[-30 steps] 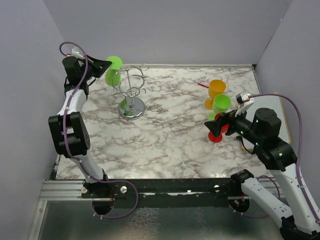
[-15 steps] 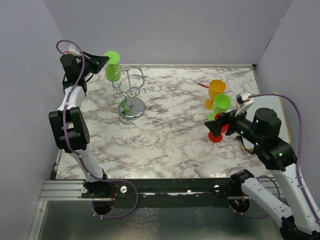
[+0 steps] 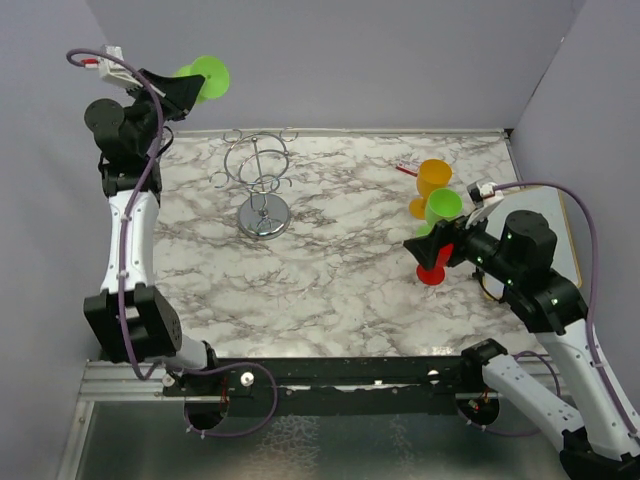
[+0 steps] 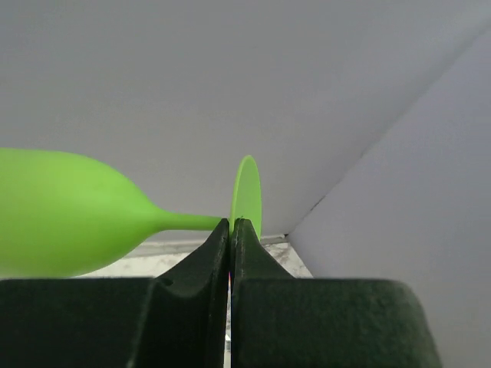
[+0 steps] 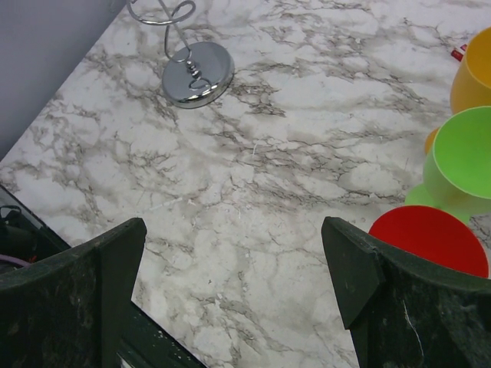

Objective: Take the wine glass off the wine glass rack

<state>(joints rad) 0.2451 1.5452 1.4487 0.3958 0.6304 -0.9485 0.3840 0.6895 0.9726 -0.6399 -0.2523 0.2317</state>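
My left gripper (image 3: 188, 88) is raised high at the back left, off the table, shut on the stem of a lime green wine glass (image 3: 210, 76). In the left wrist view the wine glass (image 4: 69, 218) lies sideways, bowl to the left and round foot just past my closed left gripper (image 4: 232, 224). The chrome wine glass rack (image 3: 262, 185) stands on the marble table with nothing hanging on its looped arms; its round base (image 5: 198, 73) shows in the right wrist view. My right gripper (image 3: 432, 255) hovers at the right side, open and holding nothing (image 5: 234, 238).
An orange glass (image 3: 433, 177), a green glass (image 3: 442, 207) and a red glass (image 3: 431, 273) stand close together at the right, just beside my right gripper. Grey walls close in the back and both sides. A small red item (image 3: 405, 169) lies near the back edge.
My left arm has lifted the green wine glass up and to the left, away from the rack's arms and clear of it. The right arm has barely shifted.
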